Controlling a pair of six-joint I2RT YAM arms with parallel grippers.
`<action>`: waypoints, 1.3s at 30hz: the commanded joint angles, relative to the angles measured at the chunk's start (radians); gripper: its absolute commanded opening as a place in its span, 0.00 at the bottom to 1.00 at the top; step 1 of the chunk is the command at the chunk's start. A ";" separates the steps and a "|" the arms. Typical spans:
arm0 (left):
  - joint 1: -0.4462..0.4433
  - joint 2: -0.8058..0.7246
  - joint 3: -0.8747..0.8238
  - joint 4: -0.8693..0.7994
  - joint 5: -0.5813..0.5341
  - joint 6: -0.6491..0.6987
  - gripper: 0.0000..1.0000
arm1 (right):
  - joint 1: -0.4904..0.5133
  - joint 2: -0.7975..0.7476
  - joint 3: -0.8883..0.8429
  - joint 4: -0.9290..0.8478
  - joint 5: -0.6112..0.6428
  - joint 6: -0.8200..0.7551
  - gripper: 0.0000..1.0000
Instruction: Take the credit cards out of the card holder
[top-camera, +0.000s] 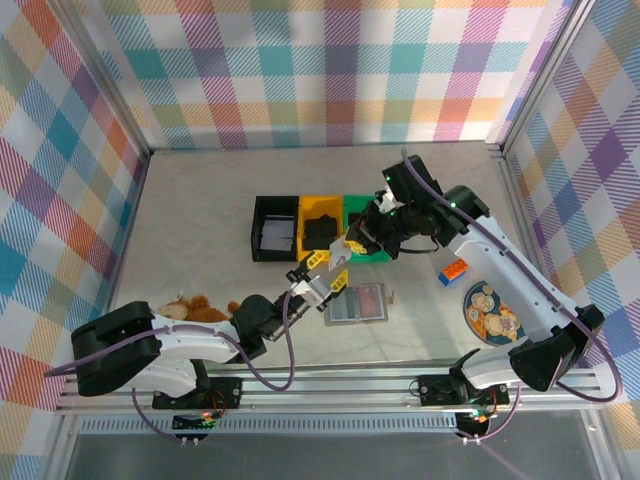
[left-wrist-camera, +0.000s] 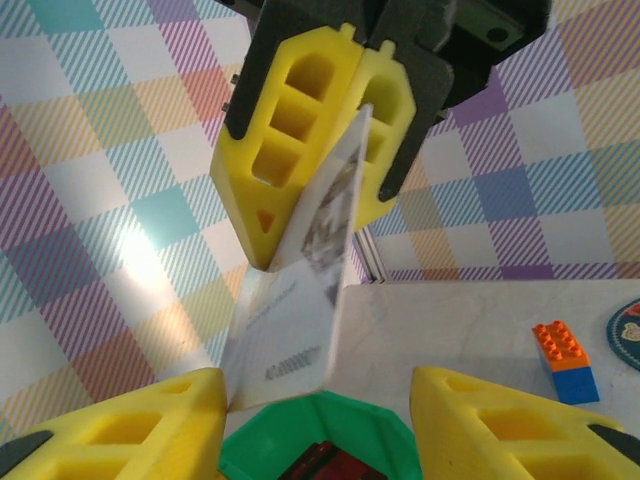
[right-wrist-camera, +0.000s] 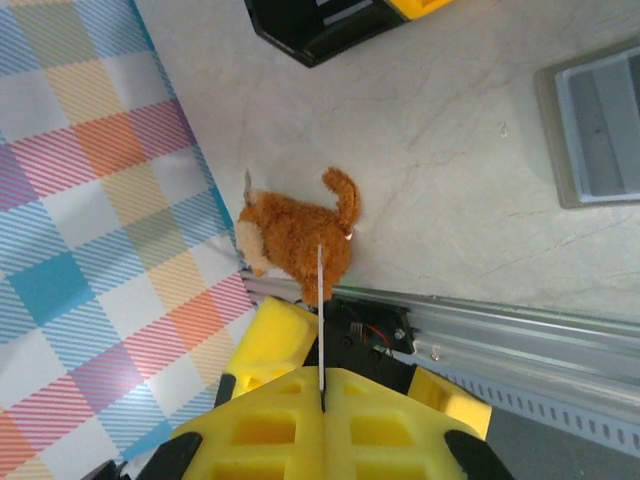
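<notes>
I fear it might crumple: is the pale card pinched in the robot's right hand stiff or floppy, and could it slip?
Probably stiff: the card sticks out flat from the right hand, and edge-on from the right wrist it is one straight line. Likely very light, being so thin. It might slip: its face looks smooth and only one end is pinched.

Robot lab cell; plaid walls (top-camera: 330, 70); aluminium frame (top-camera: 330, 385)
</notes>
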 joint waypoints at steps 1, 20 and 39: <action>0.010 0.000 0.031 0.042 0.004 0.032 0.49 | 0.011 -0.026 -0.021 0.001 -0.068 -0.005 0.00; 0.004 -0.068 -0.016 0.032 -0.005 0.053 0.23 | -0.012 -0.028 -0.061 0.011 -0.112 -0.023 0.00; -0.002 -0.104 -0.010 -0.022 0.013 0.027 0.00 | -0.027 -0.014 -0.043 0.001 -0.110 -0.037 0.00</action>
